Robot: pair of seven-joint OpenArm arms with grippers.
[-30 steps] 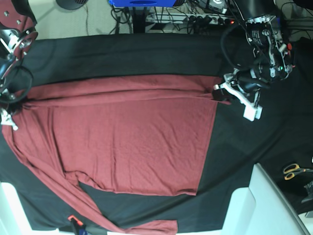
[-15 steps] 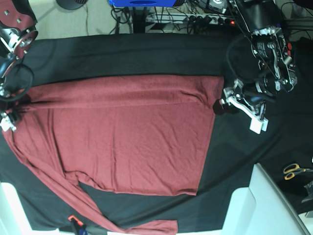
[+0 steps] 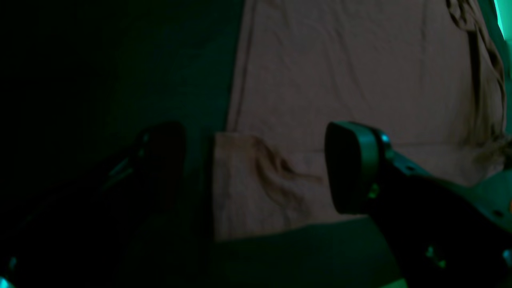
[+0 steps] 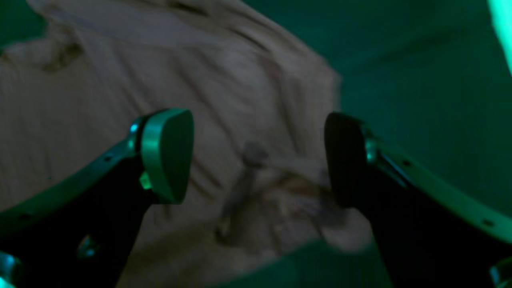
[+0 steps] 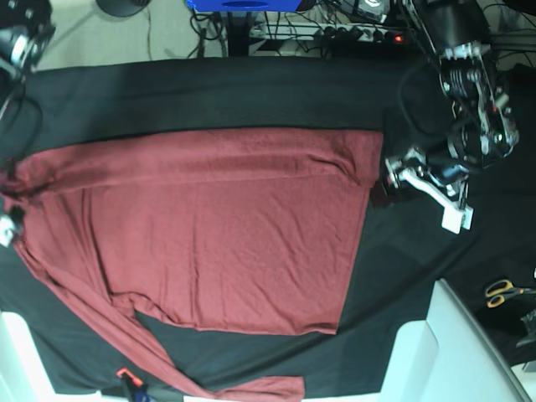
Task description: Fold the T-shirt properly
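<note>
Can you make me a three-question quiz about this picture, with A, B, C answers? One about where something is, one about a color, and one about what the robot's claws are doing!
1. Where are the scissors?
A. On the T-shirt
B. At the right edge of the base view, off the shirt
C. In a gripper

2. What colour is the T-shirt?
A. Brick red
B. Yellow
C. White

3. How is the left gripper?
A. Shut on the shirt
B. Open, fabric below it
C. Holding scissors

Answers: 1 B, they lie far right beside the black cloth. 2 A, the base view shows red. 3 B, the wrist view shows its jaws spread apart.
</note>
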